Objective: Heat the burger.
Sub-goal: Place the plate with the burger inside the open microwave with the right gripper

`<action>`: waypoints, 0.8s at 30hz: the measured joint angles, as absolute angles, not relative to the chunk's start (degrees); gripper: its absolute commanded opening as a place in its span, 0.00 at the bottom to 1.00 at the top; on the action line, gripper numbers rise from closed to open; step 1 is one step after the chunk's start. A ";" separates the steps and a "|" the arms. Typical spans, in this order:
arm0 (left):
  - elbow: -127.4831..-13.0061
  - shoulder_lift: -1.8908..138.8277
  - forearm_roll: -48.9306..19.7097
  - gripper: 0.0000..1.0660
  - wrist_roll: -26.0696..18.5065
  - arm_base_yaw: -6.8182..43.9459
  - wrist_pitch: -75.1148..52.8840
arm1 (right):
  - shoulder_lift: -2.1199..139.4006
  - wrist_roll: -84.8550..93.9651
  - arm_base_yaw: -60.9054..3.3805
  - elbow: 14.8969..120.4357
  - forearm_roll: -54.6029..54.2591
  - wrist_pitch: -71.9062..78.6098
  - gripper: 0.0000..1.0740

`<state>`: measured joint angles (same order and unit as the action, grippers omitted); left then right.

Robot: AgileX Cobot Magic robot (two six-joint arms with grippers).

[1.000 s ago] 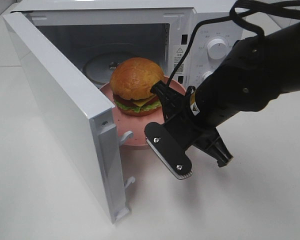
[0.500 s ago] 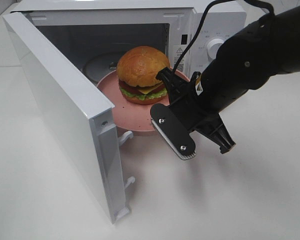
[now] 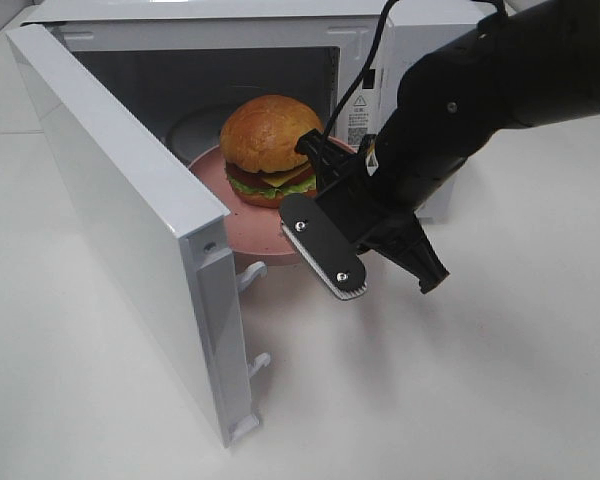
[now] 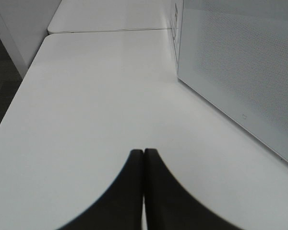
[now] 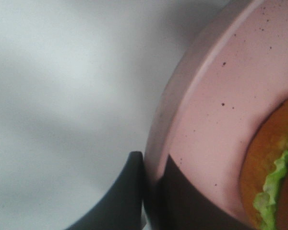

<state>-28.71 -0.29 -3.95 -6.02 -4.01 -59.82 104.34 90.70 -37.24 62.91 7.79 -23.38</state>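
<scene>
Our left gripper (image 4: 144, 152) hangs over the white table (image 4: 96, 96) with its fingers pressed together and nothing between them. We judge it is parked there so that it does not foul the swung-out door (image 3: 110, 190) of the microwave (image 3: 230, 30). Past that door, the burger (image 3: 270, 150) sits upright on the pink speckled plate (image 3: 248, 222) at the mouth of the oven, partly inside the cavity, while the plate's near edge hangs out over the table. Our right gripper (image 5: 153, 167) pinches that plate by its rim, one finger on each face, which lets us carry the food without squeezing the bun. So the burger lies just beyond the fingertips, on the oven side, near them but not touching.
</scene>
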 measured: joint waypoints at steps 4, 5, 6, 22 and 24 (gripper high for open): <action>-28.71 -0.29 -3.95 0.00 -6.02 -4.01 -59.82 | 105.42 91.16 -37.18 65.15 6.70 -23.89 0.00; -28.71 -0.29 -3.95 0.00 -6.02 -4.01 -59.82 | 106.17 91.85 -37.13 66.69 6.02 -24.01 0.00; -28.71 -0.29 -3.95 0.00 -6.02 -4.01 -59.82 | 106.97 92.02 -37.07 68.35 5.21 -24.06 0.00; -28.71 -0.29 -3.95 0.00 -6.02 -4.01 -59.82 | 115.39 91.33 -36.84 79.47 2.12 -27.39 0.00; -28.71 -0.29 -3.95 0.00 -6.02 -4.01 -59.82 | 118.14 88.41 -36.84 84.63 2.06 -28.76 0.00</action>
<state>-28.71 -0.29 -3.95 -6.02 -4.01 -59.82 118.14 88.41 -36.84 84.63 2.06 -28.76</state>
